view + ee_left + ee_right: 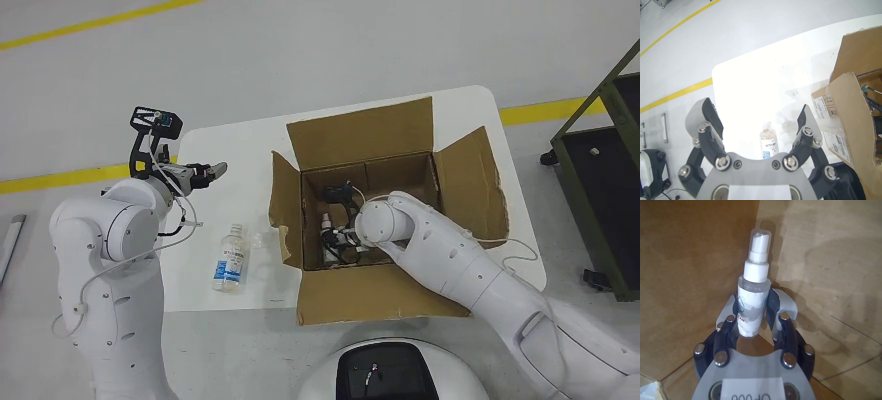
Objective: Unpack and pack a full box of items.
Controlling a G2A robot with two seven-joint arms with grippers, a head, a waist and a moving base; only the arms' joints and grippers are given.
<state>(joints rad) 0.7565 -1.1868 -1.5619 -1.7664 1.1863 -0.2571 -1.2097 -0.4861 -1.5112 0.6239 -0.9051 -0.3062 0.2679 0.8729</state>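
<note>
Well to the left of the open cardboard box, the left gripper hangs above the table, its fingers spread wide with nothing between them. Nearer the box, also on its left, a clear bottle with a blue-and-white label lies flat on the table, apart from the box's wall. Inside the box, in its left part, the right gripper is closing on the labelled body of a small spray bottle, whose capped white nozzle points toward a corner of the box.
</note>
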